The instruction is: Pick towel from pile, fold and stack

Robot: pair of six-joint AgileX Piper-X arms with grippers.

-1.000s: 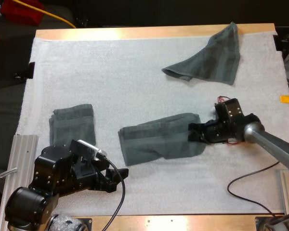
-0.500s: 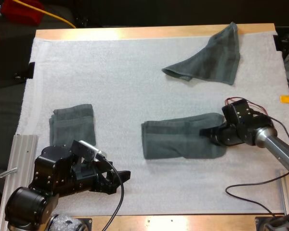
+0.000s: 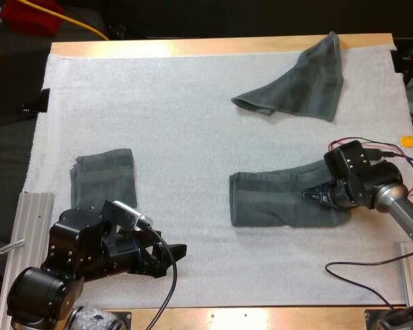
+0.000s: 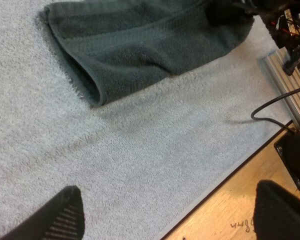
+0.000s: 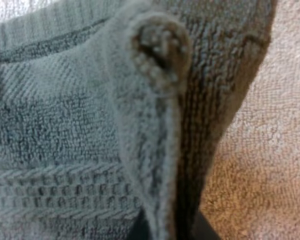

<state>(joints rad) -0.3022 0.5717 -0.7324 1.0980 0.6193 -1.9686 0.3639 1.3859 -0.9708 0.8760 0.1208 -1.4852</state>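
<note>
A half-folded dark grey-green towel [image 3: 282, 199] lies lengthwise on the white mat [image 3: 193, 124], right of centre. My right gripper [image 3: 316, 194] is shut on its right end; a fold of the towel [image 5: 65, 125] is pinched between the fingers of the right gripper [image 5: 170, 227]. My left gripper [image 3: 173, 252] hovers open near the mat's front edge, well left of that towel. In the left wrist view the towel [image 4: 140, 45] lies beyond the open left gripper [image 4: 170, 192], whose fingers [image 4: 65, 215] stand wide apart. A folded towel [image 3: 102, 175] rests at the left. A crumpled towel [image 3: 296, 82] lies at the far right.
Aluminium rails sit at the front left [image 3: 27, 220] and front right [image 3: 409, 268] corners of the table. A black cable [image 3: 351, 265] loops over the mat under the right arm. The wooden table edge [image 4: 225, 215] runs close to the left gripper.
My right gripper has pulled the half-folded towel to the right across the mat, by about a third of its length. The left arm has stayed still.
</note>
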